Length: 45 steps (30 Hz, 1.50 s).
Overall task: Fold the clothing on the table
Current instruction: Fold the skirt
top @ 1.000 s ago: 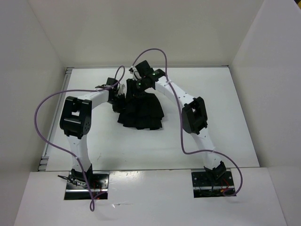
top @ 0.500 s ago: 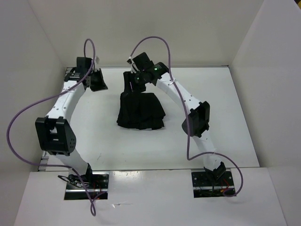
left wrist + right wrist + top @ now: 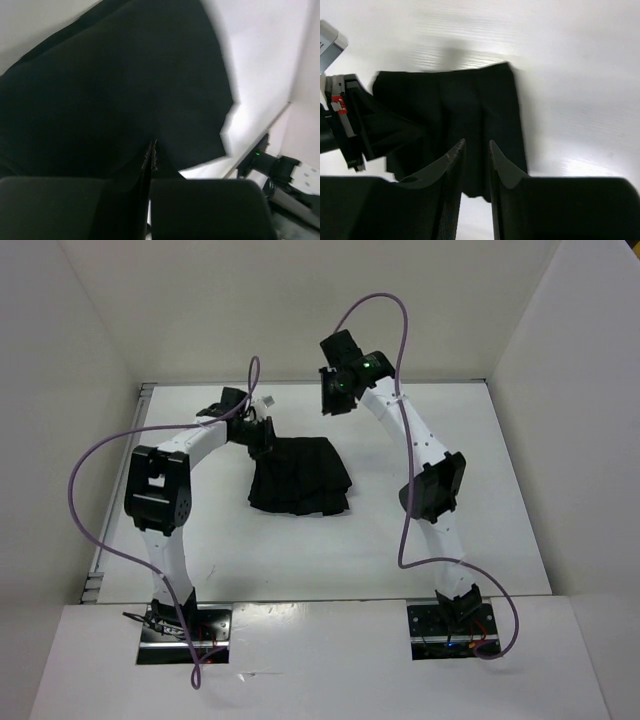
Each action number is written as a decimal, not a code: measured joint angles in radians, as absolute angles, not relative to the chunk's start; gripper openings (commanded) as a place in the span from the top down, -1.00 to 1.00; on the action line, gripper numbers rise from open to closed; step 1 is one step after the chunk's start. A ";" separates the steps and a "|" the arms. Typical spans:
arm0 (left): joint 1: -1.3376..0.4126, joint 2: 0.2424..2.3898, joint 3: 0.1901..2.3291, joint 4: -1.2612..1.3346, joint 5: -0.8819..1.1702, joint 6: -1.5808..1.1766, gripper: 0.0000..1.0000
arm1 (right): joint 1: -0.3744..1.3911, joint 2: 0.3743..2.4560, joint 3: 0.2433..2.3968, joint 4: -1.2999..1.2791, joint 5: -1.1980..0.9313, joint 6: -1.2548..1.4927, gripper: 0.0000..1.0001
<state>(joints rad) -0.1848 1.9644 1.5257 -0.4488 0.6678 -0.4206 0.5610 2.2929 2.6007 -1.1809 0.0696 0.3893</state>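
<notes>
Clothing (image 3: 300,478) gathered into a compact dark block, far-middle of bench (image 3: 480,500); fold judged partway, not finished.

Lies flat in layers, near hem ragged and stepped, so probably one more fold and a tidy-up left. Left jaws pressed together at the block's far-left corner; cannot tell whether cloth is nipped between them. Right jaws raised near the far wall (image 3: 300,310), well apart from the cloth, a narrow gap between them, nothing in it. Top view gives the block's place on the bench and both sets of jaws at once. Left wrist view gives black cloth close under the shut tips, with bare bench beyond and part of an arm at the lower right. Right wrist view gives the pleats, the straight right edge, and the left jaws against the left edge.
</notes>
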 measured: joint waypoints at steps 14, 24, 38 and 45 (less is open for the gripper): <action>-0.142 2.023 1.383 -0.464 0.609 -0.386 0.99 | 0.484 2.002 2.089 -1.190 0.006 0.343 0.31; -0.139 1.909 1.252 -0.517 0.615 -0.315 0.94 | 0.484 1.773 1.703 -1.117 -0.172 0.290 0.24; -0.135 1.832 1.143 -0.545 0.402 -0.292 0.94 | 0.413 1.547 1.514 -1.053 -0.215 0.271 0.11; -0.112 1.877 1.148 -0.552 0.391 -0.299 0.94 | 0.400 1.410 1.427 -1.033 -0.221 0.271 0.05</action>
